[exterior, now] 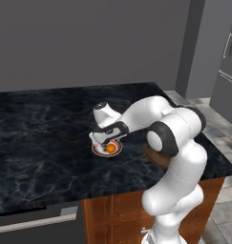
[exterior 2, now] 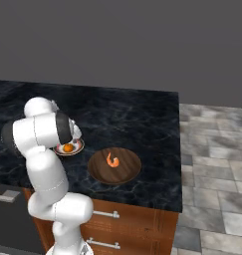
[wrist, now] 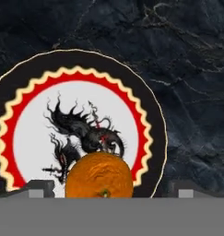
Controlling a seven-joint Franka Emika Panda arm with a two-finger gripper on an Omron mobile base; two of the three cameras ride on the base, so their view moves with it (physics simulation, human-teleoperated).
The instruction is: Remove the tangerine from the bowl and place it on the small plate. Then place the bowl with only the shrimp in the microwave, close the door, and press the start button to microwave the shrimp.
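Currently the tangerine (wrist: pixel 99 175) rests on the small plate (wrist: pixel 21 133), directly between the fingers (wrist: pixel 39 189), which stand spread apart and clear of it; shrimp (exterior 2: pixel 112 160) remains in the wooden bowl (exterior 2: pixel 127 174) nearby on the worktop (exterior 2: pixel 142 114).

The light is even and soft in all three views, with no clear source. The grey wall (exterior: pixel 89 43) in the upper part of both base views is flat and dull. The dark marble counter (exterior: pixel 36 143) shows pale veins and no glare. The white arm (exterior: pixel 177 157) has gentle shading on its lower side. The hand view is a little coarse; the plate (wrist: pixel 35 138) pattern looks pixelated, and the tangerine (wrist: pixel 99 175) looks softly lit.
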